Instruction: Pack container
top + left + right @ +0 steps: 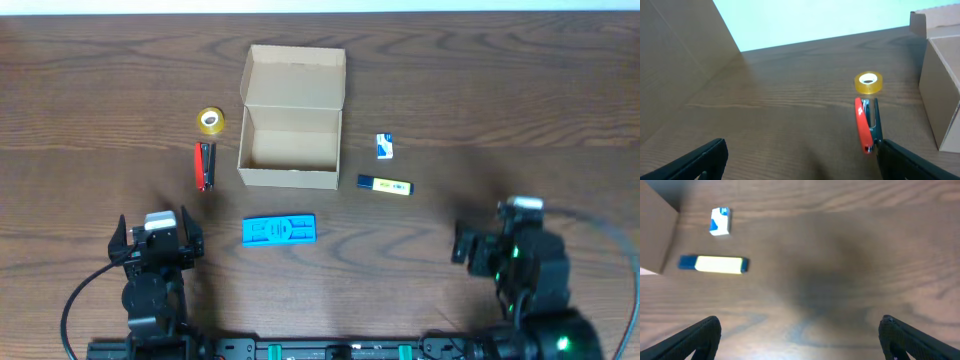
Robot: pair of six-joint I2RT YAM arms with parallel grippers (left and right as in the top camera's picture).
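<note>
The tan cardboard container [290, 125] stands open at the table's middle back, its lid flap up on the far side; it looks empty. Its side shows in the left wrist view [944, 90] and its corner in the right wrist view [655, 230]. A yellow tape roll [210, 120] [868, 82] and a red stapler [204, 165] [867, 122] lie left of it. A white-blue eraser [385, 146] [719, 221] and a yellow-blue marker [385, 185] [714, 264] lie to its right. A flat blue piece [280, 230] lies in front. My left gripper [157, 240] [800, 162] and right gripper [500, 245] [800, 340] are open and empty, near the front edge.
The wooden table runs to a pale wall at the back [805, 20]. Black cables [75, 300] loop beside each arm base at the front.
</note>
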